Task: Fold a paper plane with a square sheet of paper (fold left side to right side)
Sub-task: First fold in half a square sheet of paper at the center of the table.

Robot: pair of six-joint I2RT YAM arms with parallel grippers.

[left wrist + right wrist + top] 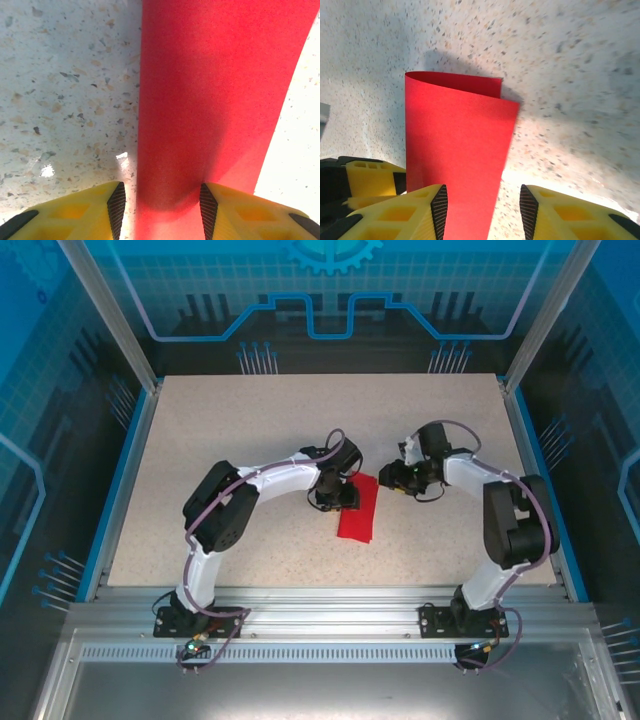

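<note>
The square sheet of paper (358, 510) is bright red and lies folded over in a loose half on the speckled table, mid-table. In the right wrist view the paper (455, 140) shows a rounded, uncreased fold along its left side. My left gripper (338, 498) is at the paper's upper left part, open. Its jaws stand apart over the paper (210, 100), with the left gripper (162, 200) straddling the fold edge. My right gripper (392, 478) is at the sheet's far right end, open. The far end of the sheet lies between the jaws of the right gripper (482, 205), ungripped.
The speckled tabletop (250, 430) is bordered by blue edges and an aluminium rail (320, 600) at the front, where both arm bases sit. A yellow finger of the left gripper (370, 177) shows beside the paper in the right wrist view.
</note>
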